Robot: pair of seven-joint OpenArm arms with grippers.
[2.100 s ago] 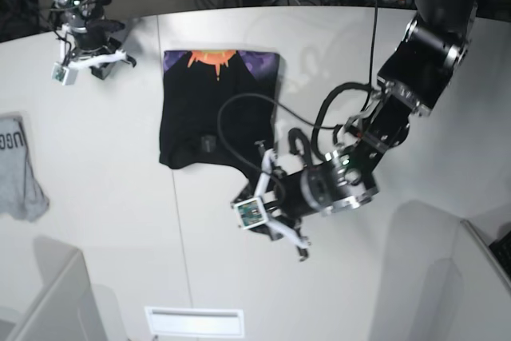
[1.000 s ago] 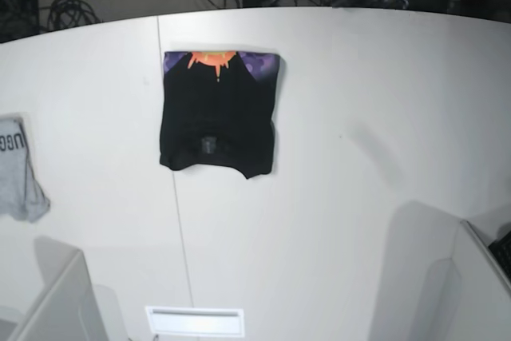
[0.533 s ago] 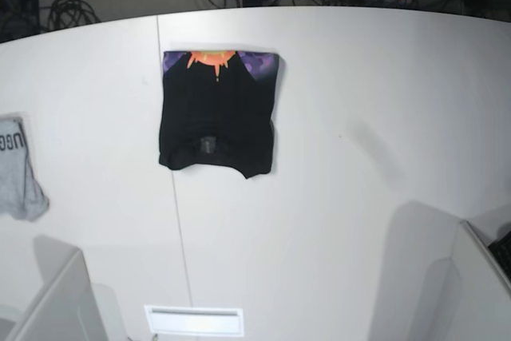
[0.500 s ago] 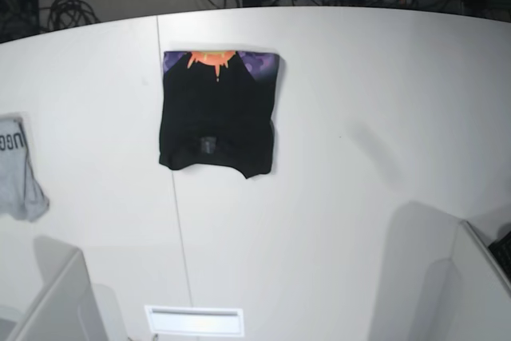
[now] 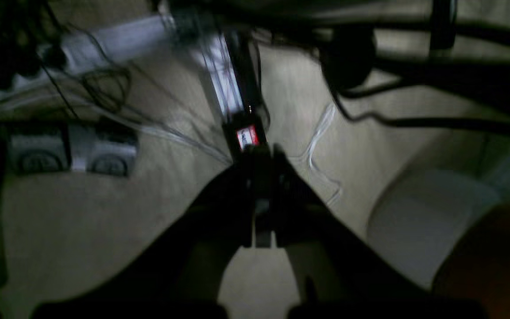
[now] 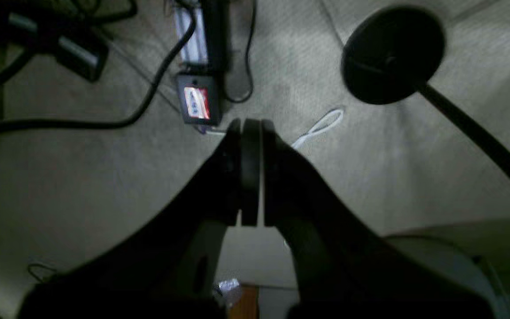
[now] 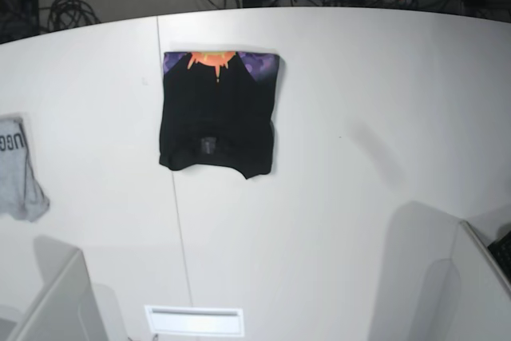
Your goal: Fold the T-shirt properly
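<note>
Fingers (image 5: 261,195) of my left gripper (image 5: 261,153) and those of my right gripper (image 6: 249,126) are pressed together, empty, over the floor. My T-shirt (image 7: 219,113) lies folded on the white table (image 7: 359,117), unmoved. Both my arms, over it two seconds ago, have left the base view. A grey garment (image 7: 17,169) lies at the table's left edge.

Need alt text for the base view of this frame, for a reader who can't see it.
A black T-shirt, folded into a compact rectangle with an orange and purple print along its far edge, lies flat on a white table. No robot arm is in view. A small grey garment with dark lettering lies at the table's left edge.
</note>
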